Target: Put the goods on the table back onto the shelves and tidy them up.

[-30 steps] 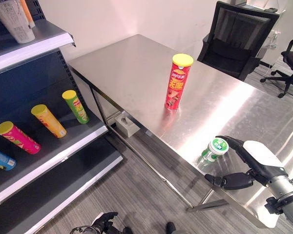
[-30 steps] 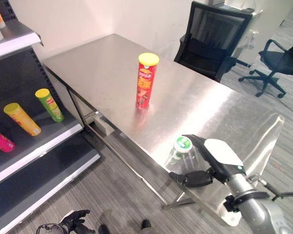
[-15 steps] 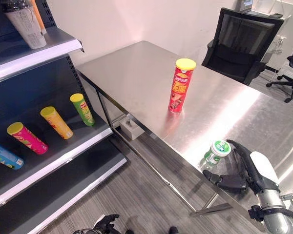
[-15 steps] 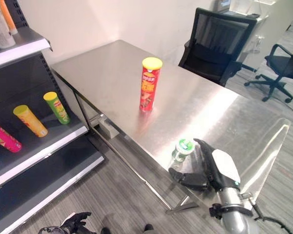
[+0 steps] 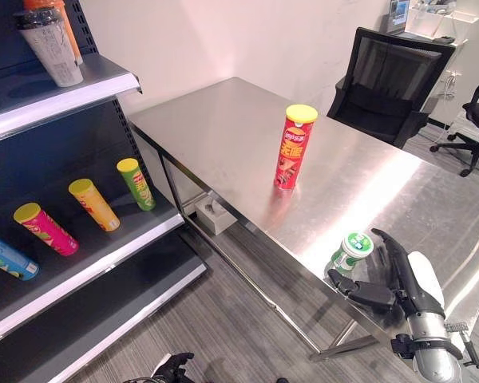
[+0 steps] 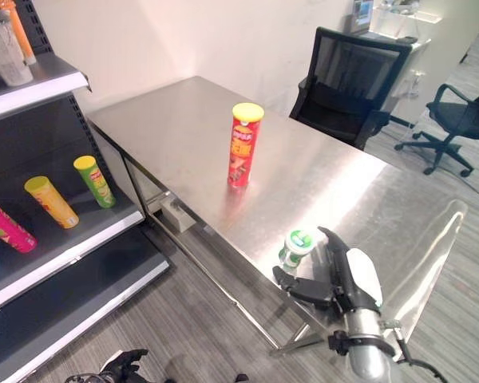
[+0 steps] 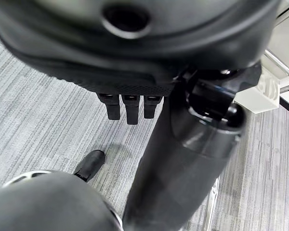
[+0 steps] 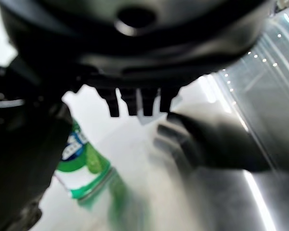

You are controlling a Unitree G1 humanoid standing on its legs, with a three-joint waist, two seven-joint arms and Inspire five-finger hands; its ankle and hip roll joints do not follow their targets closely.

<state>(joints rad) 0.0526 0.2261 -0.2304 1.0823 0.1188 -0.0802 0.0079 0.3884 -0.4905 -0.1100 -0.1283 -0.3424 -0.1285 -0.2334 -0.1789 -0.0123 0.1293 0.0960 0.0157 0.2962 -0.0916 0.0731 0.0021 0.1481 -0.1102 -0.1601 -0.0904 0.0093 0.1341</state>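
- Steel table, goods on it: one tall red crisp tube with yellow lid, upright near the middle; one small green-and-white bottle, upright close to the near edge.
- Red tube bears a logo and pale lettering down its side, not legible. Bottle lid is white with a green mark; its body label is green, blue and white in the right wrist view, wording unreadable.
- Right hand at the near table edge just beside the bottle, fingers straight and spread, thumb held out apart below them. The bottle stands at the mouth of the gap between thumb and fingers; cannot tell whether anything touches it.
- Left hand hangs low over the grey floor, fingers straight and relaxed, holding nothing.
- Shelf unit left of the table. Middle shelf: tubes standing upright — green, yellow, pink, blue, each apart from the next.
- Top shelf: a pale cup-shaped container, orange item behind.
- Black mesh office chair beyond the table's far side.
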